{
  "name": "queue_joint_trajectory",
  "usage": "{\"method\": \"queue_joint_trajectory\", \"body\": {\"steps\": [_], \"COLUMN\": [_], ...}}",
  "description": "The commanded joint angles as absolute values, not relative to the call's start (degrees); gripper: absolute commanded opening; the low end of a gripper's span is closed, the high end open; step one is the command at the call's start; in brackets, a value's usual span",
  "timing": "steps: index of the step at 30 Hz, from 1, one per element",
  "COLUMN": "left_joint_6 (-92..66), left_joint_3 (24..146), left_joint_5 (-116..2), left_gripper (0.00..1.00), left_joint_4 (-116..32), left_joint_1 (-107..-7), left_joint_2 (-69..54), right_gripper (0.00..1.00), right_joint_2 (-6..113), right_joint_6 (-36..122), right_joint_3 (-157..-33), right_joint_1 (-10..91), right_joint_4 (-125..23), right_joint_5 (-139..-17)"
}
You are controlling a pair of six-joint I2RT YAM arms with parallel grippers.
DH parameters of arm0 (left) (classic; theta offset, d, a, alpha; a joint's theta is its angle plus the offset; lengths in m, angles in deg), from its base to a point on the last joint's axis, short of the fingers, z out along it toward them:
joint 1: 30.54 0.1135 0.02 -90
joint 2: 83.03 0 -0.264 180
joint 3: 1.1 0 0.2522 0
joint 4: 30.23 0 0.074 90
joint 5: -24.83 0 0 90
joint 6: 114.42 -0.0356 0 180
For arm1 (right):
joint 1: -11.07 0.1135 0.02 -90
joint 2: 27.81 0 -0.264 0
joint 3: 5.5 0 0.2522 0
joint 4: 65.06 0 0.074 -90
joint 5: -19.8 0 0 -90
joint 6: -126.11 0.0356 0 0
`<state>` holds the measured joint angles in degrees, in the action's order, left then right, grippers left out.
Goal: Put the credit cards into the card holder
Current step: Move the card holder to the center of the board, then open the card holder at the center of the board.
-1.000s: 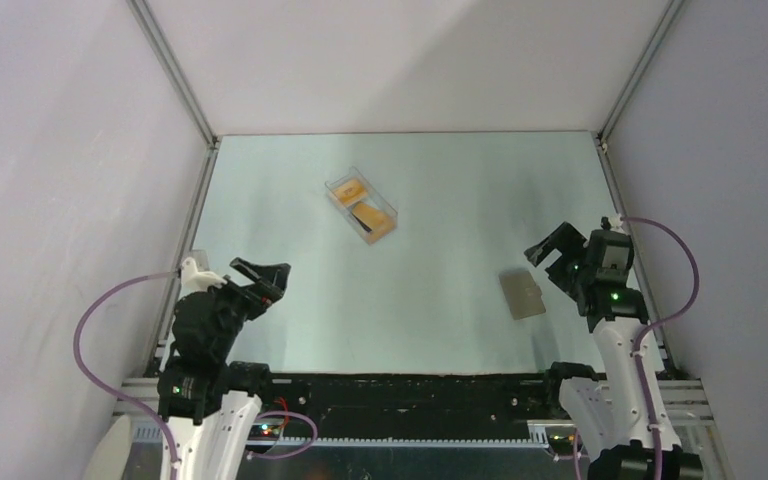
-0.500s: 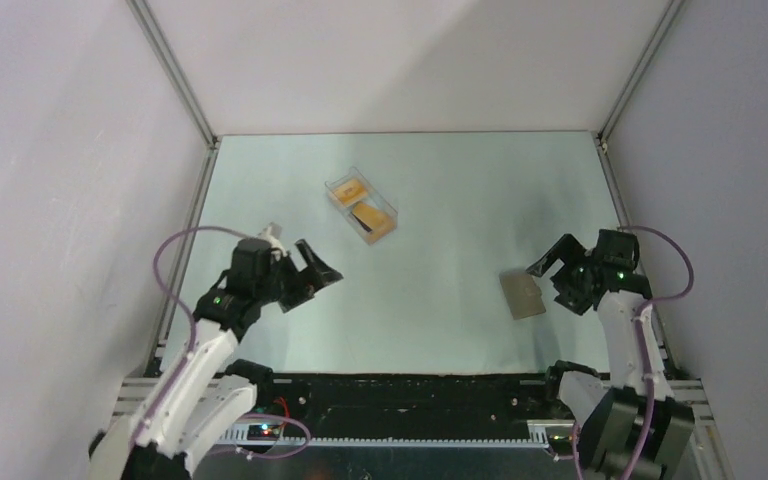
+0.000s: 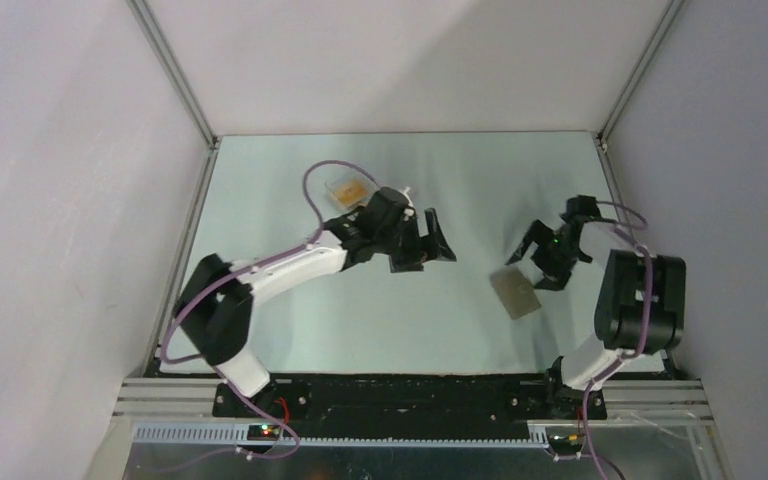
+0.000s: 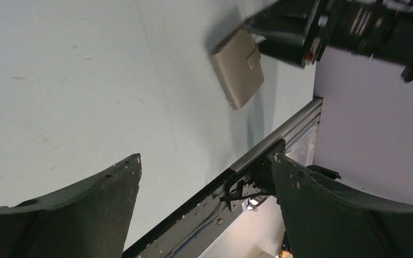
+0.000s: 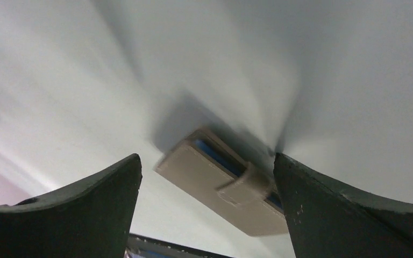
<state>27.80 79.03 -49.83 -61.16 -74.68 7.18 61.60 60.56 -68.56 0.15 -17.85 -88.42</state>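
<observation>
While the right end effector [image 3: 532, 268] hangs jaws apart, I see the holder [image 3: 516, 295] flat on the surface [image 3: 440, 320] just under it. Left end effector [image 3: 430, 254] apart too, empty, well left of holder. Cards [image 3: 348, 189] in box [image 3: 340, 186] behind left arm.

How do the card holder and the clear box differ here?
The flat grey-taupe card holder is opaque and folded shut; the clear plastic box is walled and shows an orange card inside. The card holder lies in plain view under the right gripper; the box is partly hidden by the left arm. Both are rectangular.
</observation>
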Motion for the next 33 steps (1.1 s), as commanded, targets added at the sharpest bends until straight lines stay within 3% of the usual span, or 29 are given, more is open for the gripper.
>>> {"method": "queue_joint_trajectory", "body": {"steps": [1,4,11,15,23,28,33], "left_joint_6": [32.41,33.67,39.54,39.82,40.6,43.79,43.73], "left_joint_3": [82.22,81.2,73.8,71.17,74.17,76.23,80.97], "left_joint_5": [-47.49,-47.77,-47.66,-46.65,-42.94,-41.47,-40.52], "left_gripper": [0.94,0.91,0.87,0.86,0.83,0.76,0.64], "left_joint_4": [-56.69,-55.93,-52.79,-48.9,-43.46,-40.57,-39.95], "left_joint_1": [-76.65,-76.6,-77.01,-78.63,-83.06,-84.18,-84.39], "left_joint_2": [14.0,15.72,16.98,18.09,24.62,29.36,34.76], "right_gripper": [0.96,0.96,0.96,0.97,0.97,0.94,0.7], "right_joint_2": [70.43,71.51,66.09,60.61,43.1,47.23,54.74], "right_joint_6": [56.46,58.83,63.83,62.64,61.99,62.44,61.85], "right_joint_3": [-74.13,-74.95,-73.68,-72.38,-63.09,-57.96,-56.11], "right_joint_1": [9.13,16.65,20.5,17.61,4.66,4.04,6.06], "right_joint_4": [-16.23,-16.3,-17.79,-12.97,-12.14,-13.93,-18.02], "right_joint_5": [-95.08,-98.31,-104.06,-97.06,-95.86,-102.54,-111.74]}}
